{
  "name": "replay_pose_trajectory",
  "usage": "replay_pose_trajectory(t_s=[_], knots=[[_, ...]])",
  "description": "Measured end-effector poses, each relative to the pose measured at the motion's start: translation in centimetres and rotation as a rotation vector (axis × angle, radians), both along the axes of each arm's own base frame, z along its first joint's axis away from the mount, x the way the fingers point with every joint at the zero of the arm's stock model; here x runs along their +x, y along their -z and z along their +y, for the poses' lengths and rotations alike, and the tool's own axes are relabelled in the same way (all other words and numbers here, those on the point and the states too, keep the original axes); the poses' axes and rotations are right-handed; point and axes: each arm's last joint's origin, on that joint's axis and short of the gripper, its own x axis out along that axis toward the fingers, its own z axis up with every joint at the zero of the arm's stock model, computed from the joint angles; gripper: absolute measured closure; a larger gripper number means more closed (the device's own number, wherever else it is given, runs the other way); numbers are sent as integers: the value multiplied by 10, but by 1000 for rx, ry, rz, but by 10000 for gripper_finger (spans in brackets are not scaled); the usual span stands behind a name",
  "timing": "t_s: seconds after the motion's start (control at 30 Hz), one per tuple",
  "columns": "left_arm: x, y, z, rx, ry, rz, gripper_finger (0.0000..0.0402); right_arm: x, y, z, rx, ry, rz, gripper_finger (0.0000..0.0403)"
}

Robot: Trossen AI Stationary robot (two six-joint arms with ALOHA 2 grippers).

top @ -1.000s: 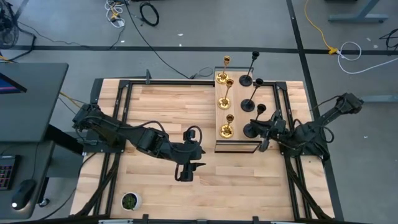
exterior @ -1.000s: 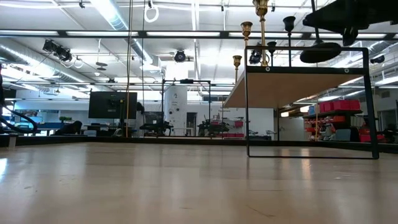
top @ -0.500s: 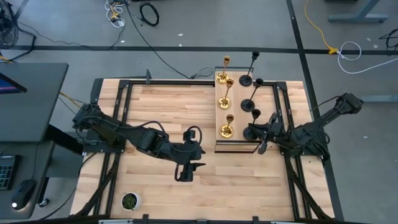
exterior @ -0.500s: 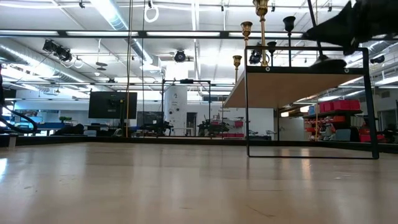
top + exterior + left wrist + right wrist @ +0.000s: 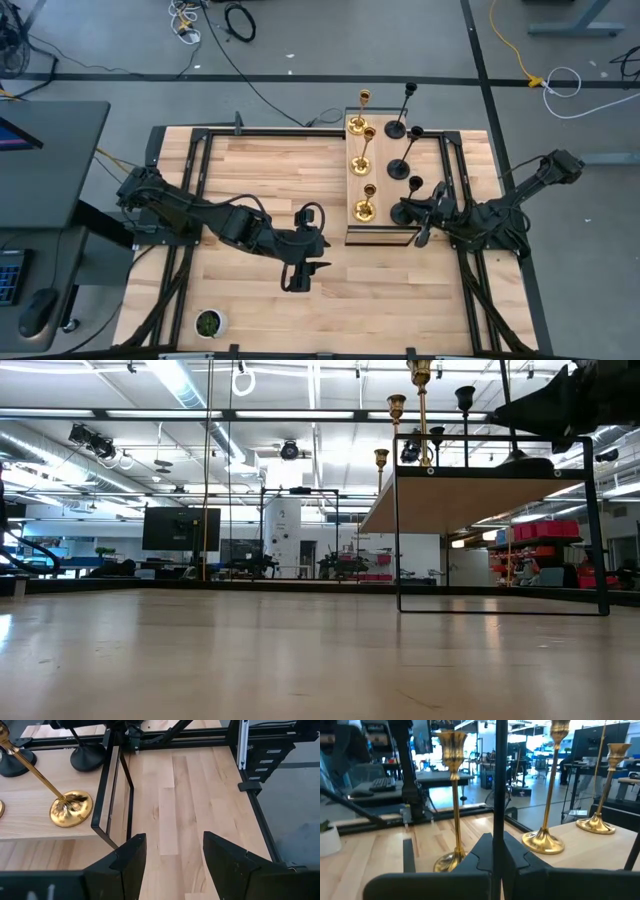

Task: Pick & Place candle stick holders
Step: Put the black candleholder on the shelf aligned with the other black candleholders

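Three gold candlesticks (image 5: 361,165) and two black ones (image 5: 398,150) stand by their round bases on a raised wooden shelf (image 5: 382,185) right of the table's centre. My right gripper (image 5: 423,208) is shut on a third black candlestick (image 5: 408,205) at the shelf's near right corner. Its base (image 5: 527,460) sits at the shelf top in the low view. My left gripper (image 5: 297,277) is open and empty over the bare table, left of the shelf; it also shows in the left wrist view (image 5: 173,855). My right gripper pinches the black candlestick's thin stem (image 5: 500,795) between its two fingers (image 5: 482,855). The fingers come level from the table's right side and lie across the stem. The candlestick stands upright, and its round base (image 5: 527,460) appears to rest on the shelf top.
The shelf stands on a thin black metal frame (image 5: 398,530) with open room beneath it. A small potted plant (image 5: 208,323) sits at the table's near left corner. Black rails (image 5: 200,190) run along the table's left and right sides.
My right gripper has gone down with the black candlestick. The candlestick has stayed upright, and its base, held above the shelf a second ago, is now down at the shelf top.
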Motion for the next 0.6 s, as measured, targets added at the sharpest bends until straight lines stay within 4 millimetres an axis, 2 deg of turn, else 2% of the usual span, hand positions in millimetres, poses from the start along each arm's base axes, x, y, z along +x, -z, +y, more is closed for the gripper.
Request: replay_pose_trajectory(t_s=[0.43,0.6], knots=[[0,0,0,-6,-3,0,204,0,2,0,-24,14,29,398],[0,0,0,-7,-4,0,204,0,3,-1,13,35,16,374]])
